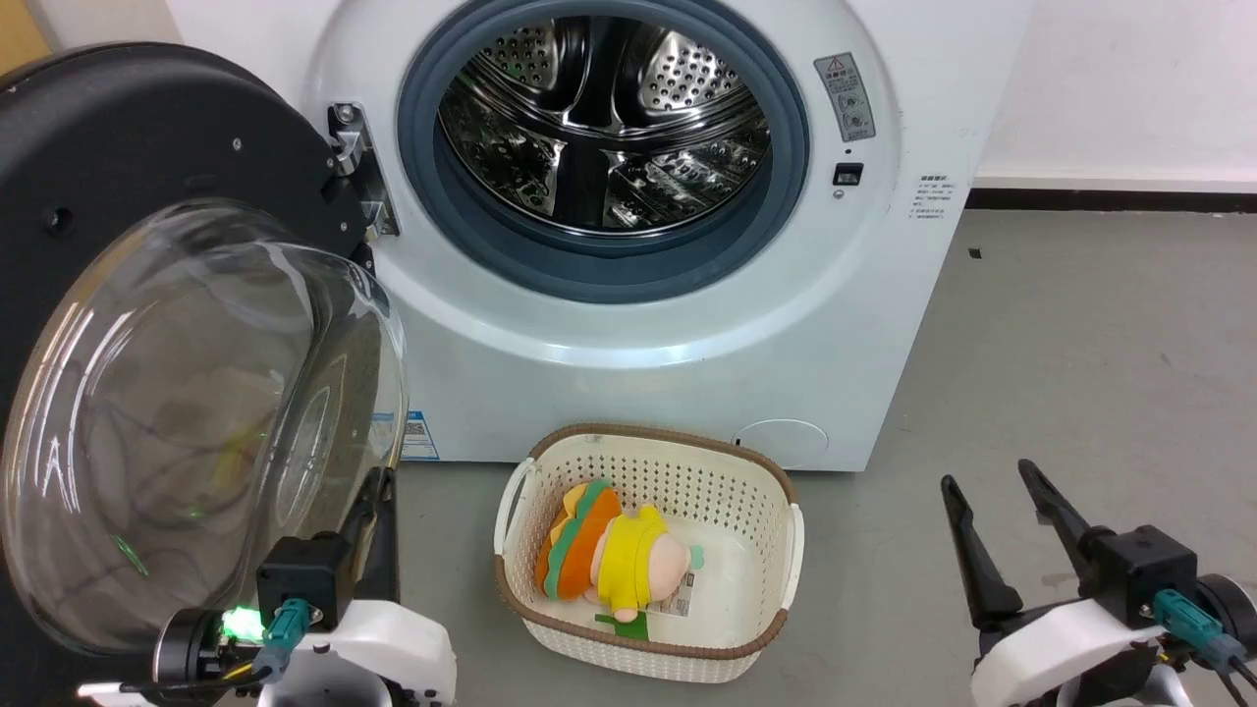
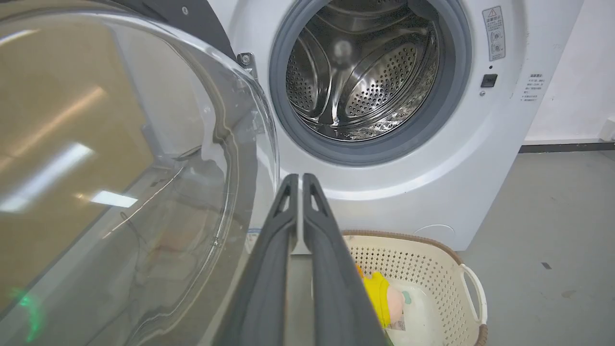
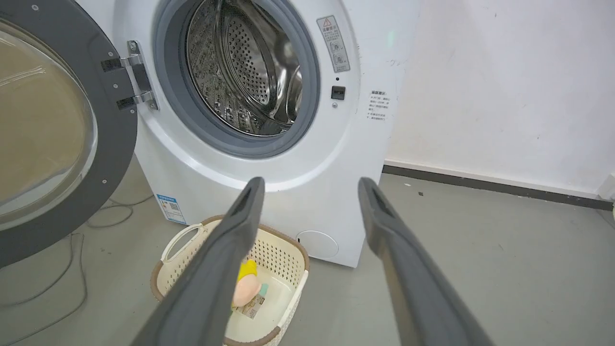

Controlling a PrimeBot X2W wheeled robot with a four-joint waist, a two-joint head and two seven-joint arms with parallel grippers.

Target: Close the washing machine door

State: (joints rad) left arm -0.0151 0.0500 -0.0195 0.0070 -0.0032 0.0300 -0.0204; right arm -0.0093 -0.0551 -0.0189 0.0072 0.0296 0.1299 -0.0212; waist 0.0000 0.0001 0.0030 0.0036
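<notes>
1. The washing machine (image 1: 687, 373) stands on the floor (image 1: 1080, 344), its drum (image 1: 599, 118) exposed.
2. The washing machine door (image 1: 118, 157) hangs swung wide from the hinge (image 1: 354, 167) at our left. We judge it stiff and fairly heavy, its glass bowl (image 1: 196, 412) slick and fragile; the black rim (image 1: 275, 118) near the free edge offers the best hold.
3. A basket (image 1: 776, 491) sits before the machine, perhaps within the door's sweep.
4. The left pincer (image 2: 300, 180), clenched on nothing, lies just beside the bowl; the right pincer (image 1: 987, 474) is released, well apart.
</notes>
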